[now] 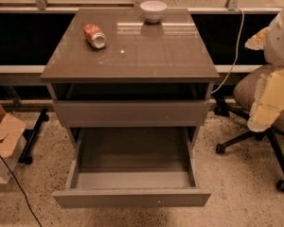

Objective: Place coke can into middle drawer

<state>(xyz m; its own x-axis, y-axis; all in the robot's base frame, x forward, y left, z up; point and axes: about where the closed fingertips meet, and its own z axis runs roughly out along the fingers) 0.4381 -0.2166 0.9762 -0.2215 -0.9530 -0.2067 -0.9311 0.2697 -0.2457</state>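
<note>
One glossy grey-brown worktop fills the middle of the frame, seen from the front and a little above. It carries two things: one coke can and one white bowl.

The coke can lies on its side in the upper left part of the worktop, well apart from the bowl, which stands upright at the back edge, top centre of the frame. The can is red with white lettering, looks a little dented, and turns one silver end toward the lower right. The lettering is too small to read.

Under the worktop comes a dark gap whose inside is lost in shadow, then one partly open drawer front, flat and without a handle. Below that, one open drawer is pulled out toward the bottom of the frame, showing a smooth grey floor, low side walls and a plain front.

My tool is at the right edge of the frame, a pale cream shape below a white part of my arm, overlapping one office chair and well apart from the can. It is wide open. The frame edge cuts off the arm above it.

One cardboard box sits at the left edge, partly cut off. One white cable hangs at the upper right.
</note>
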